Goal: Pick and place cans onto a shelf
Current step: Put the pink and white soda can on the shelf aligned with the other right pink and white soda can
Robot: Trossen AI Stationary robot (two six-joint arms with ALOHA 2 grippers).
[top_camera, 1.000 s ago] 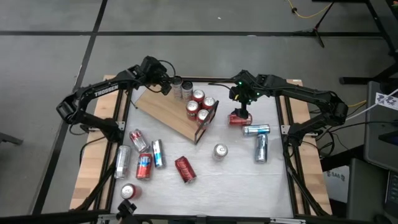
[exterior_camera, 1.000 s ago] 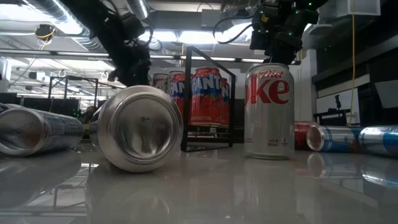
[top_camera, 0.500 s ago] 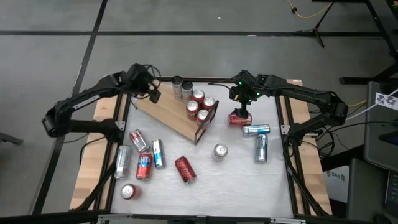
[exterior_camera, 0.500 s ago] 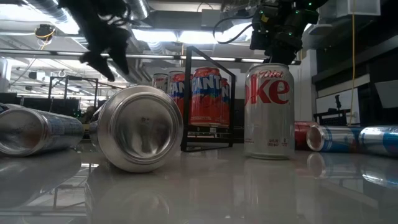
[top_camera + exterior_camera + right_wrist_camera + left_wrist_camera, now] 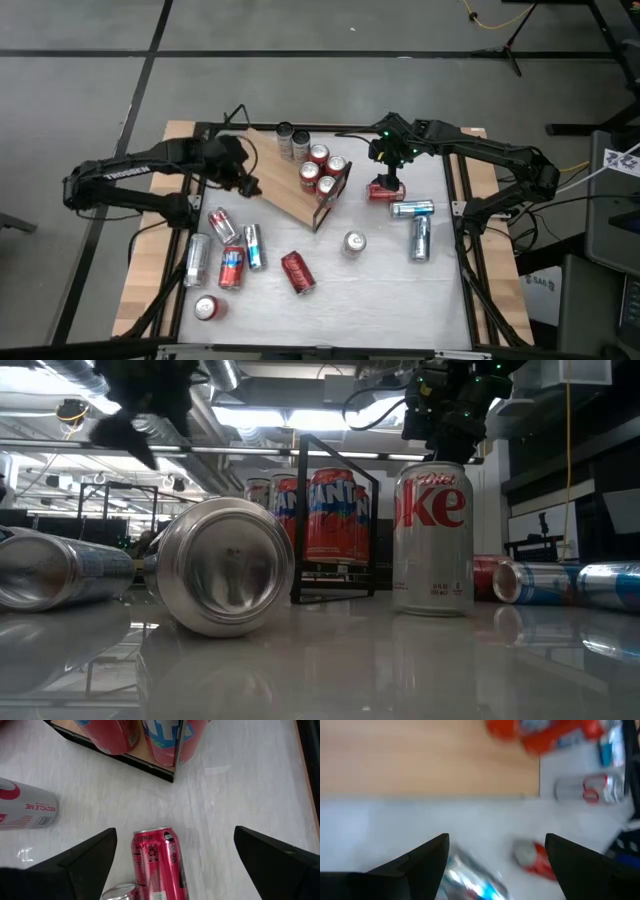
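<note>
The shelf (image 5: 275, 180), a light wooden board with a black frame (image 5: 335, 195) at one end, lies on the white table. Several red cans (image 5: 322, 170) stand on it by the frame, and two dark-topped silver cans (image 5: 292, 140) stand at its far edge. Other cans (image 5: 232, 262) lie on their sides at the near left. My left gripper (image 5: 247, 182) hangs open over the board's left edge, empty (image 5: 495, 855). My right gripper (image 5: 390, 165) hangs open above a red can (image 5: 156, 862) lying on its side, with a finger to either side of it in the right wrist view and clear of it.
A Diet Coke can (image 5: 432, 540) stands upright near the table's middle (image 5: 354, 243). A red can (image 5: 298, 272) lies to its left. Two silver-blue cans (image 5: 416, 225) lie at the right, near the red one. One can (image 5: 207, 307) stands at the near left corner.
My left gripper has drawn back from the two cans at the shelf's far edge, going toward the table's near-left along the board's left side and rising a little, while rolling about its own axis. It has stayed open and empty. No can has moved.
</note>
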